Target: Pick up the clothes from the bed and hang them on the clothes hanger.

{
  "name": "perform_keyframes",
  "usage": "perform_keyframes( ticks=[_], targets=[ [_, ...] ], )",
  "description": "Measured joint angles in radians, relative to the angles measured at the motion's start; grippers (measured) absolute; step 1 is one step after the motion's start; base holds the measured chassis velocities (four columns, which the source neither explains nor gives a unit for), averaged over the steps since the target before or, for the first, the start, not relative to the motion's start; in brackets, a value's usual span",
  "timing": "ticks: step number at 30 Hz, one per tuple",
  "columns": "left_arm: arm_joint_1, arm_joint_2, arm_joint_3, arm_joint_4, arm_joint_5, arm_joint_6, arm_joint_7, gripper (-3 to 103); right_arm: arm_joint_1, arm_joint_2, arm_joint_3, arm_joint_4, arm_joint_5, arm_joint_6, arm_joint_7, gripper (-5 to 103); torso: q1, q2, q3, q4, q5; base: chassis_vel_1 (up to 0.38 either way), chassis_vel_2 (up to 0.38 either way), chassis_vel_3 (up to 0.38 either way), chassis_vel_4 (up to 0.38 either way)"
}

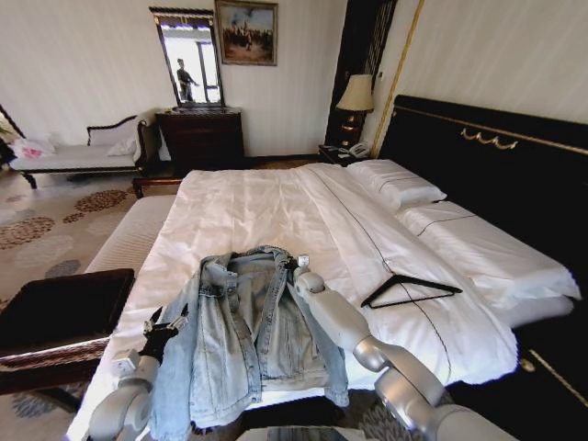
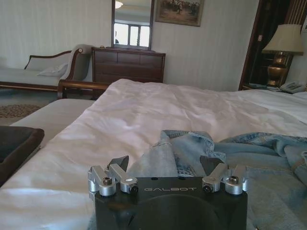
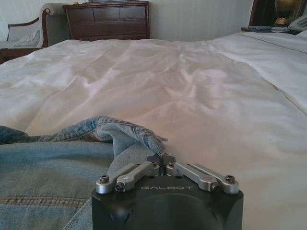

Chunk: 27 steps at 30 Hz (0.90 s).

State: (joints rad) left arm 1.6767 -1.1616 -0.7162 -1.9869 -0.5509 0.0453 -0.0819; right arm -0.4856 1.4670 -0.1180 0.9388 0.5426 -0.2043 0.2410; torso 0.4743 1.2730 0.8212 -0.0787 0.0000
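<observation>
A: Where is the jacket?

B: The faded denim jacket [image 1: 248, 335], soft and creased, lies at the near edge of the bed [image 1: 248, 216], its hem spilling over the side. The right gripper [image 3: 162, 158] has its fingers pressed together, pinching the collar fold.

A: And the left?

B: The left gripper [image 2: 164, 165] is spread wide, straddling denim at the jacket's left side.

A: The hanger?

B: The slim black triangular hanger [image 1: 409, 289] lies flat on the white sheet to the jacket's right; its hook is hard to make out.
</observation>
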Motion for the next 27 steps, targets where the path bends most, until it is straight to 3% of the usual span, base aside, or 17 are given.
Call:
perform_keyframes(
  ticks=[4, 8, 11, 13, 15, 16, 17, 19, 22, 24, 27],
  targets=[
    [-0.005, 0.000, 0.012, -0.006, 0.003, 0.006, -0.004, 85, -0.004, -0.004, -0.003, 0.001, -0.013, 0.001, 0.000, 13, 0.000, 0.000, 0.000, 0.0000, -0.0001, 0.000, 0.000, 0.000, 0.000],
    [-0.005, 0.002, 0.020, -0.017, 0.006, 0.014, -0.010, 85, -0.018, -0.020, -0.008, 0.040, -0.015, 0.005, 0.003, 34, 0.000, 0.000, 0.000, 0.0000, 0.0000, 0.000, 0.000, 0.000, 0.000],
    [-0.005, 0.004, 0.021, -0.018, 0.007, 0.016, -0.011, 82, -0.026, -0.033, -0.012, 0.071, -0.004, 0.005, 0.007, 40, 0.000, 0.000, 0.000, 0.0000, 0.0000, 0.000, 0.000, 0.000, 0.000],
    [-0.004, 0.007, 0.021, -0.022, 0.007, 0.020, -0.012, 89, -0.046, -0.063, -0.015, 0.145, 0.022, 0.004, 0.015, 51, 0.000, 0.000, 0.000, 0.0000, 0.0000, 0.000, 0.000, 0.000, 0.000],
    [-0.003, 0.008, 0.022, -0.025, 0.007, 0.022, -0.013, 92, -0.054, -0.076, -0.015, 0.176, 0.031, 0.003, 0.018, 51, 0.000, 0.000, 0.000, 0.0001, 0.0000, 0.000, 0.000, 0.000, 0.000],
    [-0.003, 0.011, 0.024, -0.027, 0.006, 0.024, -0.013, 93, -0.066, -0.091, -0.015, 0.210, 0.041, 0.001, 0.020, 62, 0.000, 0.000, 0.000, 0.0000, 0.0000, 0.000, 0.000, 0.000, 0.000],
    [-0.004, 0.013, 0.027, -0.028, 0.006, 0.026, -0.014, 93, -0.076, -0.104, -0.014, 0.239, 0.051, -0.001, 0.022, 62, 0.000, 0.000, 0.000, 0.0000, 0.0001, 0.000, 0.000, 0.000, 0.000],
    [-0.012, 0.019, 0.035, -0.028, 0.005, 0.031, -0.020, 94, -0.092, -0.126, -0.008, 0.290, 0.078, -0.009, 0.028, 73, 0.000, 0.000, 0.000, 0.0000, 0.0001, 0.000, 0.000, 0.000, 0.000],
    [-0.032, 0.027, 0.052, -0.023, 0.004, 0.038, -0.029, 94, -0.111, -0.145, 0.002, 0.336, 0.107, -0.018, 0.035, 73, 0.000, 0.000, 0.000, -0.0001, 0.0000, 0.000, 0.000, 0.000, 0.000],
    [-0.051, 0.035, 0.075, -0.016, 0.003, 0.045, -0.036, 97, -0.121, -0.164, 0.008, 0.357, 0.119, -0.023, 0.033, 90, 0.000, 0.000, 0.000, -0.0001, -0.0002, 0.000, 0.000, 0.000, 0.000],
    [-0.067, 0.041, 0.099, -0.014, 0.003, 0.053, -0.041, 94, -0.124, -0.174, 0.007, 0.357, 0.122, -0.025, 0.017, 98, 0.000, 0.000, 0.000, -0.0002, -0.0001, 0.000, 0.000, 0.000, 0.000]
  ],
)
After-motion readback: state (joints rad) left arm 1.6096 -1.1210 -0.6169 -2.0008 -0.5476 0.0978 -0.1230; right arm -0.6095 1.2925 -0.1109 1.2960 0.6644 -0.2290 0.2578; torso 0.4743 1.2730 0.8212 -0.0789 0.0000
